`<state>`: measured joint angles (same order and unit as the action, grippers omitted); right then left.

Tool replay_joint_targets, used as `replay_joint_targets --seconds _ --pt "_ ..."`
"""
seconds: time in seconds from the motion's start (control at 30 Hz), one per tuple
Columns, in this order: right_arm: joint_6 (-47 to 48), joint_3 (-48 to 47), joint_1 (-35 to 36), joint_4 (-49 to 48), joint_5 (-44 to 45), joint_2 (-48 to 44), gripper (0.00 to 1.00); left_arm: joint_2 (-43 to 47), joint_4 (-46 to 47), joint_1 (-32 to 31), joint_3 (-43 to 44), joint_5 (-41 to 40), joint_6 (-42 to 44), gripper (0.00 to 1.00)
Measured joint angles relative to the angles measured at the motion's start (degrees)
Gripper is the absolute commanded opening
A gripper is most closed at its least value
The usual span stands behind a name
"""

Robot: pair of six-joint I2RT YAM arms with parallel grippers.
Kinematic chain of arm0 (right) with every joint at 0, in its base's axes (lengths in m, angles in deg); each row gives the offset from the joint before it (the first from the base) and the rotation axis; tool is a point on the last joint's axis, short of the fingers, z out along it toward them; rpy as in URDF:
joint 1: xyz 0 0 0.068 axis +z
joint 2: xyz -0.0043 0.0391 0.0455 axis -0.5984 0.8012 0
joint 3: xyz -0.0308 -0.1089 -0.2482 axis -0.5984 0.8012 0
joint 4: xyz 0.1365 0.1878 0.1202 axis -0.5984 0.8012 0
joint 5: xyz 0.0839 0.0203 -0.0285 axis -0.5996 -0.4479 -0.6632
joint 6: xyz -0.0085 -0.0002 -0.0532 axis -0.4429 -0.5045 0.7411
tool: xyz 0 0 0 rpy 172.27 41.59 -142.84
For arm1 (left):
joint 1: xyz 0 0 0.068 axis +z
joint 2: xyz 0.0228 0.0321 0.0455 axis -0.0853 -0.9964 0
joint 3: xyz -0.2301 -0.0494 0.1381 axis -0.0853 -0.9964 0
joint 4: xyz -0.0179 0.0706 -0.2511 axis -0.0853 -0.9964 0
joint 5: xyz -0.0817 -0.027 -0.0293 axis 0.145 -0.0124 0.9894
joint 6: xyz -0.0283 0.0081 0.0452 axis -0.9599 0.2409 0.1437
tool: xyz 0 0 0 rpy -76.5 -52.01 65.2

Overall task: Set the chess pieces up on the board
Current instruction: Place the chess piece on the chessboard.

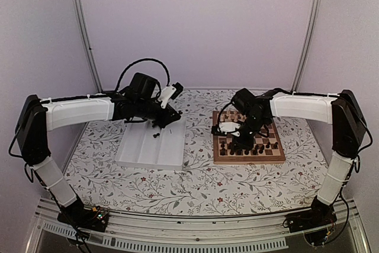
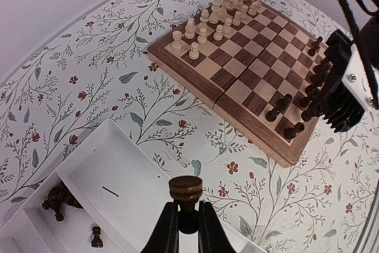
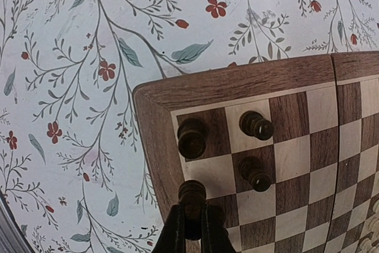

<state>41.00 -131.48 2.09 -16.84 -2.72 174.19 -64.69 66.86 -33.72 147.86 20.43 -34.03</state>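
My left gripper (image 2: 188, 208) is shut on a dark chess piece (image 2: 186, 189), held base-up over the far end of the white tray (image 2: 118, 164). In the top view the left gripper (image 1: 169, 117) hangs over the tray's far end. My right gripper (image 3: 192, 213) is shut on another dark piece (image 3: 192, 192), just above an edge square near a corner of the board (image 3: 237, 81). Three dark pieces (image 3: 192, 140) stand on squares beside it. From the top, the right gripper (image 1: 241, 136) is over the left part of the board (image 1: 249, 158), whose near rows hold several dark pieces (image 1: 254, 148).
Inside the tray lie a dark knight-like piece (image 2: 59, 197) and a small dark pawn (image 2: 96, 238). Pale wooden pieces (image 2: 204, 28) fill the board's far rows. The right arm (image 2: 340, 96) hangs over the board's dark-piece side. A flowered cloth (image 1: 195, 188) covers the table.
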Motion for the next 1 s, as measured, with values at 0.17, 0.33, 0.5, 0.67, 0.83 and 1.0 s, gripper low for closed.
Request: replay_joint_targets --seconds 0.17,0.33,0.5,0.67,0.83,1.0 --pt "0.0 0.0 0.0 -0.9 0.3 0.3 0.07 0.0 0.0 0.0 0.0 0.2 0.0 0.01" --pt "0.1 0.0 0.0 -1.4 1.0 1.1 0.11 0.0 0.0 0.0 0.0 0.3 0.0 0.01" --pt "0.1 0.0 0.0 -1.5 1.3 2.0 0.17 0.0 0.0 0.0 0.0 0.6 0.0 0.01" --pt "0.1 0.1 0.0 -1.8 1.4 2.1 0.29 -0.1 -0.1 0.0 0.0 1.0 0.0 0.01" --pt "0.1 0.0 0.0 -1.4 1.4 2.1 0.35 -0.4 -0.3 0.0 0.0 1.5 0.0 0.01" --pt "0.0 -2.6 0.0 1.4 1.0 1.6 0.38 -1.0 -0.5 0.0 0.0 4.7 0.0 0.02"
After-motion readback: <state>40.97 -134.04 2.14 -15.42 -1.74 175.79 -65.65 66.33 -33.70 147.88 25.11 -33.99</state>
